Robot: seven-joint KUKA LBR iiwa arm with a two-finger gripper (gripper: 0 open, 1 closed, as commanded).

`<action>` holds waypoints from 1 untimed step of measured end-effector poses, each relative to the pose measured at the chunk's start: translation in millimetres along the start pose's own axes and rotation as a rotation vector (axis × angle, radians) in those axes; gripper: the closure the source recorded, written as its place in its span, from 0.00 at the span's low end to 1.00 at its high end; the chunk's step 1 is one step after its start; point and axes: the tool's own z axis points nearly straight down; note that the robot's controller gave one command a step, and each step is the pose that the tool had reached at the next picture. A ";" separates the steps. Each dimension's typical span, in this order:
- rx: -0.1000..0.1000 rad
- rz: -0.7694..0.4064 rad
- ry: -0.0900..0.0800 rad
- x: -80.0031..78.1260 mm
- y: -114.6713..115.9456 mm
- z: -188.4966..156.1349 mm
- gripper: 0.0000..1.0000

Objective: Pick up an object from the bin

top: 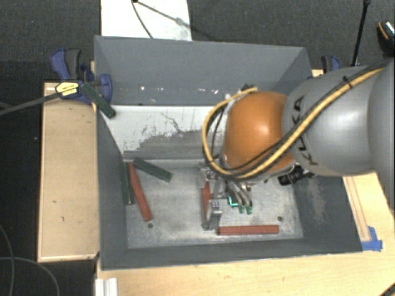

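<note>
My gripper hangs low over the middle of the bin floor, mostly hidden beneath the arm's orange cover. A short red stick lies lengthwise right at its left side, touching or nearly touching it. A longer red stick lies flat just in front of the gripper, near the bin's front wall. Whether anything is held is hidden.
At the bin's left lie a red stick, a dark green stick angled above it, and another dark stick along the left wall. The arm covers the right part of the bin.
</note>
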 end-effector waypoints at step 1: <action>0.003 -0.409 -0.004 -33.7 -137.3 81.0 0.00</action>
